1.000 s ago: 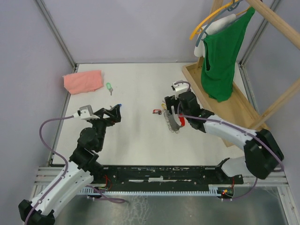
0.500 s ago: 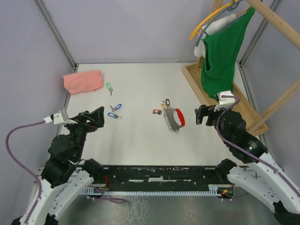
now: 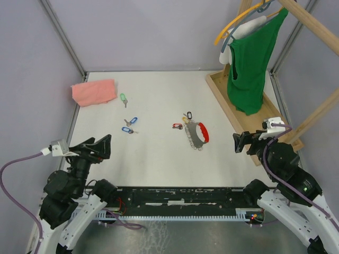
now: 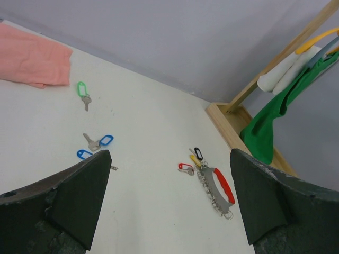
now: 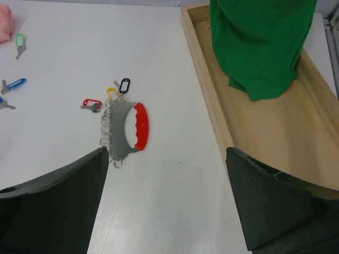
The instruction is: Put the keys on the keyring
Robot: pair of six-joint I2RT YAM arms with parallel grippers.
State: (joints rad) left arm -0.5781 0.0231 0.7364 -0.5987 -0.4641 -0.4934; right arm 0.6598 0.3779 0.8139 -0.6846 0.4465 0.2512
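Hazard: flat blue keys (image 3: 126, 129) may skid under a pinch
My left end effector (image 3: 98, 146) and right end effector (image 3: 244, 142) stand fully open, empty; the left one and the green key (image 3: 123, 98) lie well left of the keyring (image 3: 197, 135)

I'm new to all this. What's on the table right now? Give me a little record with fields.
Keyring: grey strip with red band, mid-table
Red key: at the keyring's far end; attached or not, unclear
Blue keys: two, loose, left of centre
Green key: loose, near the pink cloth
Left gripper: open, holding nothing
Right gripper: open, holding nothing
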